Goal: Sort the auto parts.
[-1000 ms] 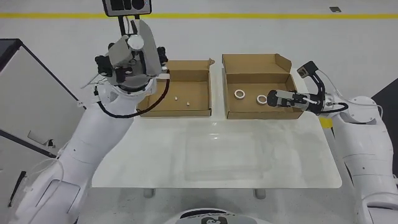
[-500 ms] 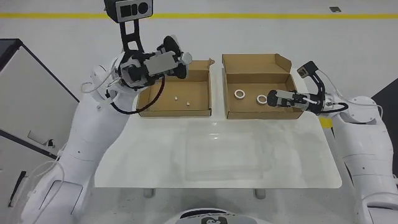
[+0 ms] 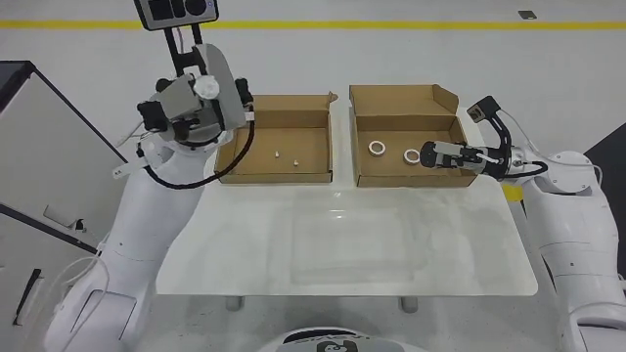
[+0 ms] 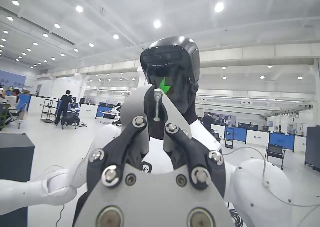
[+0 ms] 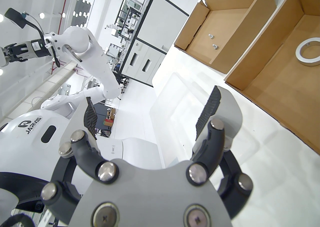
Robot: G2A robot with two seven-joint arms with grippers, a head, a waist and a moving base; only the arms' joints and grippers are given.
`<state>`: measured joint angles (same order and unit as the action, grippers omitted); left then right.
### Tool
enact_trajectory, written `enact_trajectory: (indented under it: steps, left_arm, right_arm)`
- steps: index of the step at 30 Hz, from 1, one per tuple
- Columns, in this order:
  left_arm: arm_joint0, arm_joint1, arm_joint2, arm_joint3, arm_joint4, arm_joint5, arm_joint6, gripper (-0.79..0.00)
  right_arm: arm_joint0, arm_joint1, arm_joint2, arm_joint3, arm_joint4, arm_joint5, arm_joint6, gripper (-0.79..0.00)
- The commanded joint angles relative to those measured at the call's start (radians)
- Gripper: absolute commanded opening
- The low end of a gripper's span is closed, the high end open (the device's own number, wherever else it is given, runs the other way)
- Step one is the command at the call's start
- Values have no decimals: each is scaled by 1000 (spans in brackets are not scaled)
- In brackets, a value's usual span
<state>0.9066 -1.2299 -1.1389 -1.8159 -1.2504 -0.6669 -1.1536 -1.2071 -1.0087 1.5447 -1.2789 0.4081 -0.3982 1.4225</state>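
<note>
Swung back off the left box (image 3: 293, 106), my left gripper (image 4: 155, 99) points upward, clamped mid-shank on a threaded bolt (image 4: 157, 110) I judge light, rigid and slip-prone; my right gripper (image 5: 152, 99) stands apart.

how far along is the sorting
Done: two bolts lie in the left box, and two rings in the right box. In hand: the left gripper holds a third bolt, up off the table. The right gripper is open and holds nothing. Left: setting that bolt in the left box.
</note>
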Motion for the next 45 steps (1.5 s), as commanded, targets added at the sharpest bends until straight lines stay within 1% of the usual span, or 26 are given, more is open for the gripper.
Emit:
enact_trajectory:
  steps: [1,5,10,15,18,21,26,29,32,43,44,45]
  left_arm:
    - [1,-5,-13,4,30,8,-8,-785]
    - [9,-14,-33,13,122,4,-4,-785]
    - [11,-18,-48,19,263,4,-4,-785]
    - [13,-20,-54,17,340,1,0,-785]
    - [18,-24,-46,8,291,-8,8,-785]
    - [26,-33,-33,-8,168,-5,5,-785]
    - [37,-51,-37,-26,10,30,-29,-785]
    - [42,-63,-52,-28,-31,48,-48,-785]
    - [44,-73,-67,-24,-26,71,-71,-785]
    - [44,-73,-67,-24,-26,71,-71,-785]
    - [46,-72,-69,-28,-4,81,-64,-785]
    - [44,-69,-78,-35,51,102,-58,-785]
  right_arm:
    - [0,0,0,0,0,0,0,0]
    - [0,0,0,0,0,0,0,0]
    - [0,0,0,0,0,0,0,0]
    - [0,0,0,0,0,0,0,0]
    - [0,0,0,0,0,0,0,0]
    - [0,0,0,0,0,0,0,0]
    - [0,0,0,0,0,0,0,0]
    - [0,0,0,0,0,0,0,0]
    - [0,0,0,0,0,0,0,0]
    - [0,0,0,0,0,0,0,0]
    - [0,0,0,0,0,0,0,0]
    - [0,0,0,0,0,0,0,0]
